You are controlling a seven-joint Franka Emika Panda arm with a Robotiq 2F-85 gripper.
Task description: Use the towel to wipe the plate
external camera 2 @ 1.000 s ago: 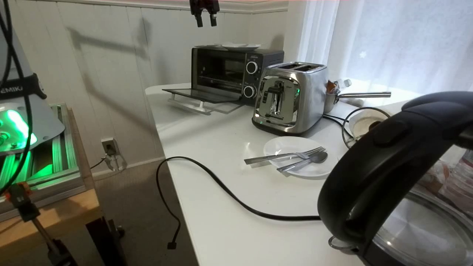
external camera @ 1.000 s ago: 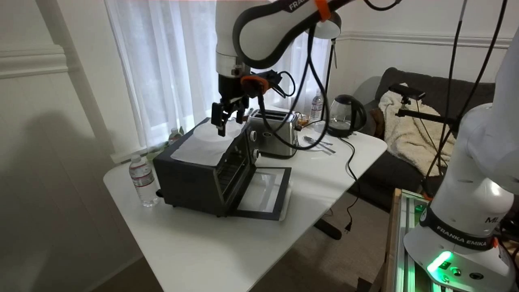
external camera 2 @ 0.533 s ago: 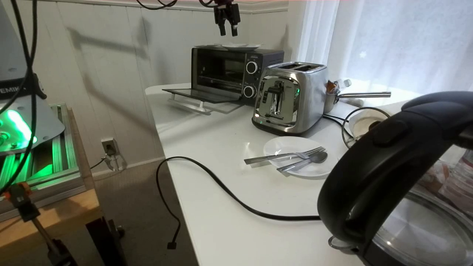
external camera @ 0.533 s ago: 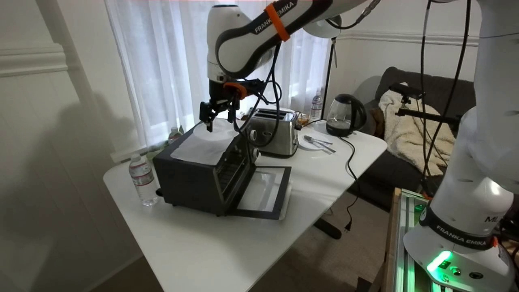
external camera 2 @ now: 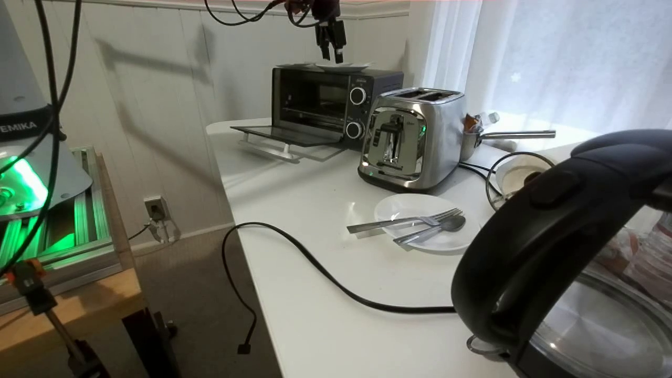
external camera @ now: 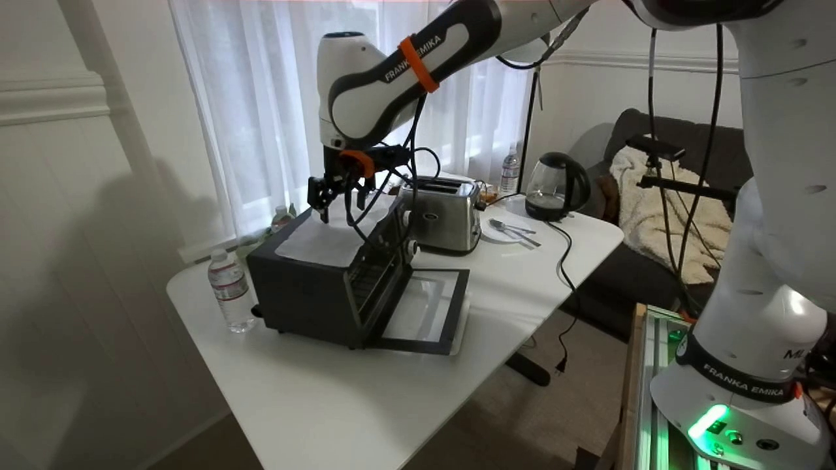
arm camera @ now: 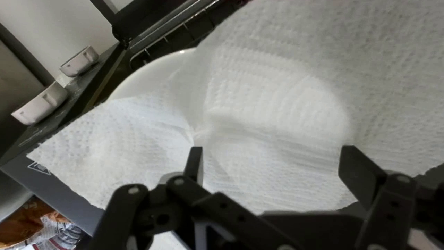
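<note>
One towel [arm camera: 104,149] over one plate [arm camera: 147,78], two fingers [arm camera: 360,170] spread wide above them

One arm [external camera: 452,44] carries one gripper [arm camera: 271,157], whose two fingers stand well apart. The white towel is a single sheet, and the white plate sits mostly under it. A second plate [external camera 2: 409,205] rests on the one table [external camera: 339,405], with one fork [external camera 2: 386,224] and one spoon [external camera 2: 453,223] lying on it. One toaster oven [external camera: 300,307] stands with its one door [external camera: 424,310] open and its two knobs [external camera 2: 358,95] in view; one toaster [external camera 2: 445,142] with two slots sits to its right in both exterior views. One kettle [external camera: 547,207] stands right of the toaster, and one pan [external camera 2: 517,135], partly hidden by the toaster, points its handle to the right in an exterior view. A near bottle [external camera: 230,290] left of the oven and a far bottle [external camera: 510,171] by the kettle make two in plain sight.

The towel lies spread on top of the oven, draped over the plate, below the gripper. In the wrist view it fills the space between and beyond the fingers, with one corner reaching left and the plate's rim showing at the far left. Whether the fingers touch it I cannot tell
</note>
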